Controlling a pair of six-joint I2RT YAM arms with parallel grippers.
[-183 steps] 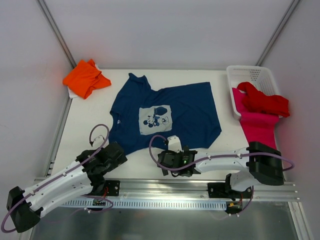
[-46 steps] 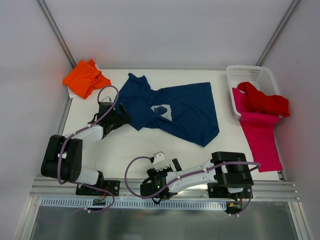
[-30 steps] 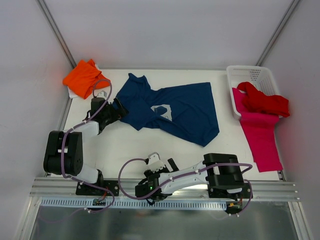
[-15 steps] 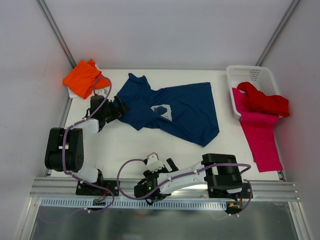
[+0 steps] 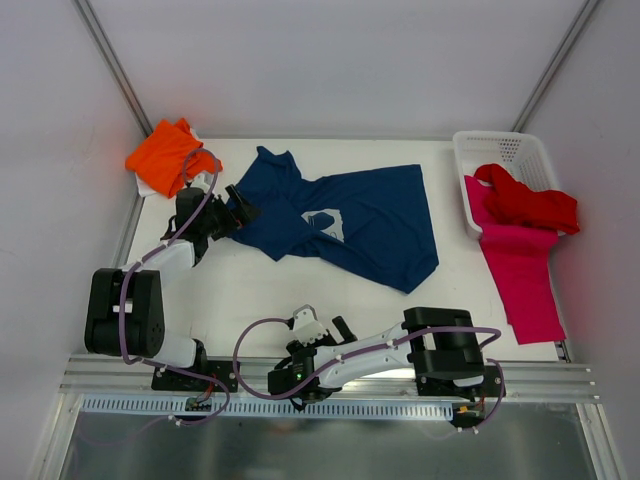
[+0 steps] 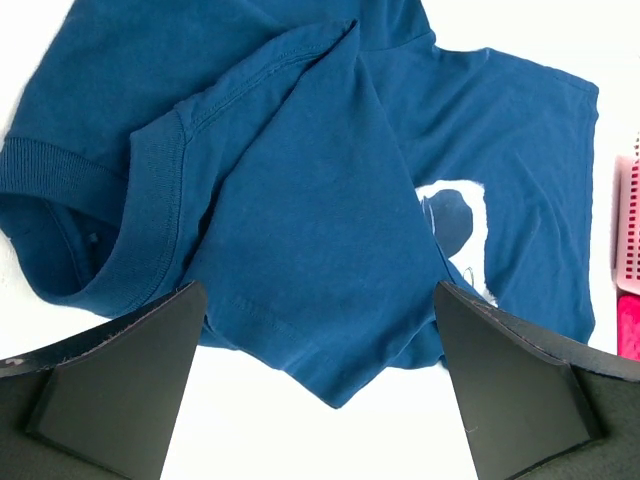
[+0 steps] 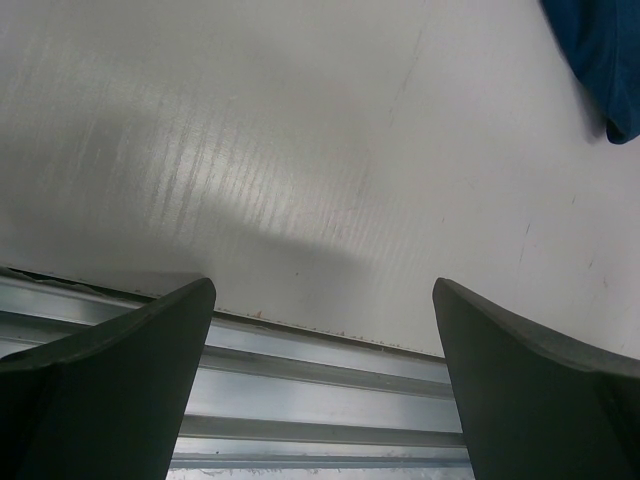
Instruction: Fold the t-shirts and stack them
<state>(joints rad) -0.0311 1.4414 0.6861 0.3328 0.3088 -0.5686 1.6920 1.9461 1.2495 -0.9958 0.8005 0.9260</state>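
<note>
**A:** Which way does the navy blue cloth t-shirt with the pale mouse print (image 5: 370, 225) lie from the left tool (image 5: 236, 212)?

**B:** Directly to its right in the overhead view. The tool sits at the shirt's left edge, by the ribbed collar. The shirt is spread on the white desk (image 5: 250, 290), partly doubled over, and its long line runs from the upper left down to a hem corner at lower right.

**A:** Is that tool gripping anything?

**B:** No. In the left wrist view its two fingers stand wide apart with nothing pinched. The folded blue edge lies between and just past them, with the collar at the left of the frame and the print at the right.

**A:** And the right tool (image 5: 292, 375)?

**B:** It is down at the bottom centre, well apart from the shirt. Its fingers are spread just as wide and are empty. Its own camera shows bare desk, the metal rail (image 7: 320, 400) and only a scrap of blue in the upper right corner.

**A:** So the left arm is the nearer one?

**B:** By far. The next fold most likely starts from its side, across the shirt's width.

**A:** Where are the others?

**B:** The orange t-shirt (image 5: 170, 155) is bunched at the upper left. The red t-shirt (image 5: 525, 205) and the magenta-pink t-shirt (image 5: 520, 270) hang out of the white plastic mesh basket (image 5: 500, 150) on the right.
</note>
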